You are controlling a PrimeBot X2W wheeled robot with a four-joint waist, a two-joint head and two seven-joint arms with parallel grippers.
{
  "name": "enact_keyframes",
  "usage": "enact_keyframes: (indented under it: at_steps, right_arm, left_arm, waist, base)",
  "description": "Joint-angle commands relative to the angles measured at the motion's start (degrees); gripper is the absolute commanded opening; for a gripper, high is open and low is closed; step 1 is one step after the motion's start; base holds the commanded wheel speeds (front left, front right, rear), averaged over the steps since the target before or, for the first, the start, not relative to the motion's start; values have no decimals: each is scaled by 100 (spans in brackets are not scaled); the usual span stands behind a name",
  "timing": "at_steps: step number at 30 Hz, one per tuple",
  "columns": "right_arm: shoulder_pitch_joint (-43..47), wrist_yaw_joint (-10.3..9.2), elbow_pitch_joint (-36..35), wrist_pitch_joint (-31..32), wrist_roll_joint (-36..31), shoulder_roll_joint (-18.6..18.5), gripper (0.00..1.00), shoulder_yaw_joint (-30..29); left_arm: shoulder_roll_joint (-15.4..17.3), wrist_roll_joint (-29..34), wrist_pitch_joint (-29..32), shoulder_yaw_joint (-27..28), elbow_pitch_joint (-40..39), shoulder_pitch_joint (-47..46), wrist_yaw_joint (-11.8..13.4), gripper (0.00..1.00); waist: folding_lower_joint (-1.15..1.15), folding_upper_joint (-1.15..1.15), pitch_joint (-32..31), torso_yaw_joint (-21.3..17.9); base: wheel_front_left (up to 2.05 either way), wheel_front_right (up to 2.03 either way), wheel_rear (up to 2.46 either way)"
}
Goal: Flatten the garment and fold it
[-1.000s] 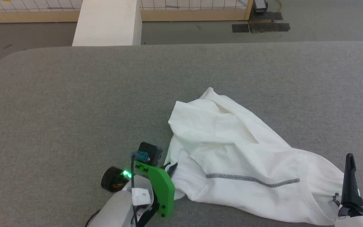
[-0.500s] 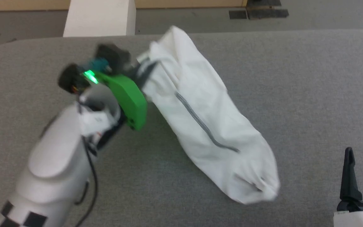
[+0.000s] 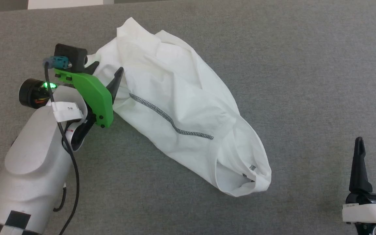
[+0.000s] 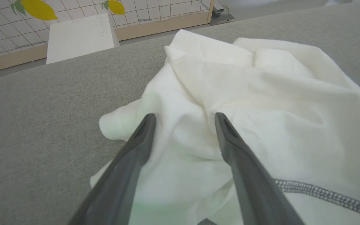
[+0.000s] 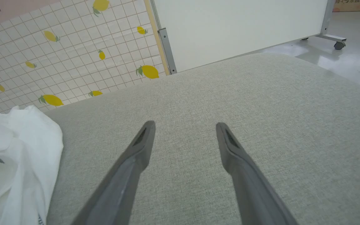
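Your left gripper (image 3: pixel 108 67), spread wide and holding nothing, straddles the shirt's (image 3: pixel 181 98) bunched upper-left edge, probably lining up a pinch, while the right gripper (image 3: pixel 370 142) sits open at lower right.

left forearm (image 3: pixel 34 169) angled up from lower left | left gripper (image 3: pixel 105 72) fingers apart | right gripper (image 3: pixel 370 145) fingers apart, upright

The white garment (image 3: pixel 181 107) lies crumpled in a long slant across the grey padded surface (image 3: pixel 289 65), from upper left down toward lower right. Its grey zigzag seam (image 3: pixel 171 119) runs along the middle. The left gripper (image 3: pixel 108 67) sits at its upper-left edge, fingers spread apart over the fabric. The right gripper (image 3: pixel 370 143) stands at the lower right, fingers parted, well clear of the cloth.
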Motion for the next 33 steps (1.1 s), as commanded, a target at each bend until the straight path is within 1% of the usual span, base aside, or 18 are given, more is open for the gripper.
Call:
enact_keyframes:
  at_steps: [1,4,8,11,14,17,21,24,28,33]
  right_arm:
    - [-75,-8,28,-33,15,-4,100,1]
    - [-56,-8,72,-33,-19,-4,100,2]
    - [8,-8,111,-33,-65,-4,100,18]
    - [59,-8,144,-33,-85,-4,100,37]
    - [106,-8,182,-33,-82,-4,100,58]
    - [139,-8,215,-33,-72,-4,100,103]
    - [130,-8,226,-21,-95,-4,100,150]
    - [79,-8,210,20,-145,-4,100,174]
    - [35,-8,132,104,-221,-4,100,169]
    - [12,-8,35,179,-265,-4,100,128]
  left_arm:
    - [40,4,-39,20,-42,-97,45,100]
    - [49,55,-14,-2,-220,-231,73,100]
    - [-28,4,189,-74,-666,-299,99,100]
    - [-103,23,407,-175,-1006,-261,224,100]
    - [-364,-18,591,-293,-1309,-139,454,100]
    - [-641,1,709,-484,-1362,-14,631,100]
    - [-1067,66,712,-729,-978,48,832,100]
    - [-1367,118,611,-847,-515,-34,927,100]
    - [-1621,135,414,-866,60,-210,999,100]
    - [-1811,21,213,-826,471,-451,957,100]
  waist:
    - [-1,0,-76,91]
    - [-1,0,-256,248]
    - [-1,0,-559,464]
    - [-1,0,-723,573]
    - [-1,0,-828,663]
    - [-1,0,-856,708]
    - [-1,0,-818,720]
    - [-1,0,-749,663]
    - [-1,0,-620,540]
    - [-1,0,-394,415]
  base:
    - [0,0,0]
    - [0,0,0]
    - [0,0,0]
    - [0,0,0]
    - [0,0,0]
    - [0,0,0]
    - [0,0,0]
    - [0,0,0]
    - [0,0,0]
    - [0,0,0]
